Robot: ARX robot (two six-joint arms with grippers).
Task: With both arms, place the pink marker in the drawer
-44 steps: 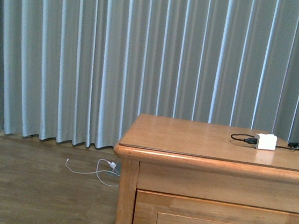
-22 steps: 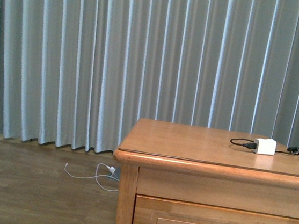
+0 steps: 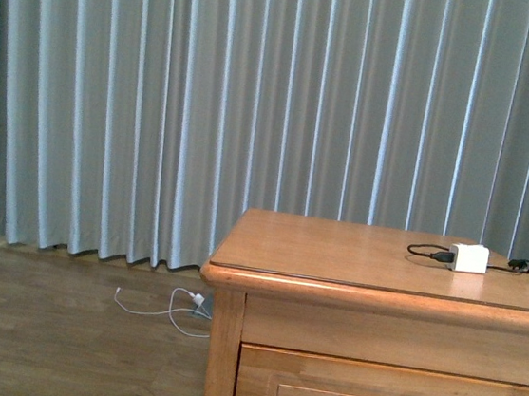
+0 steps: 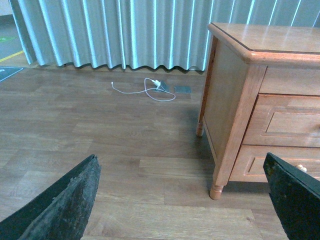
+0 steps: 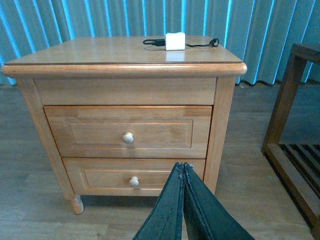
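1. So far nothing of the task shows as done: the drawer (image 5: 127, 132), the upper one of the wooden dresser (image 5: 125, 70), sits flush in its frame, its round knob (image 5: 128, 138) untouched.
2. Nowhere in any of the three views can the pink marker be seen; it is not on the dresser top, not on the floor (image 4: 100, 140) that shows, and not in either gripper, so where it lies cannot be told.
3. On the dresser top only a white charger block (image 3: 469, 258) rests, near the back right corner, with a black cable (image 3: 426, 247) running out of it on both sides.
4. The left gripper (image 4: 180, 200) is spread wide with nothing between its fingers; it hangs over bare floor to the left of the dresser, well apart from both drawers.
5. The right gripper (image 5: 183, 172) has its fingers pressed together and holds nothing; it faces the dresser front, lined up roughly with the lower drawer (image 5: 132, 177), clear of both knobs.
6. Neither arm appears in the front view, which shows only the dresser top and upper drawer, the curtain (image 3: 208, 106) and a white cord (image 3: 161, 306) on the floor.
7. Judging by this, everything is still to do: pulling the drawer out by its knob, finding and picking up the marker, dropping it inside, and likely pushing the drawer closed.
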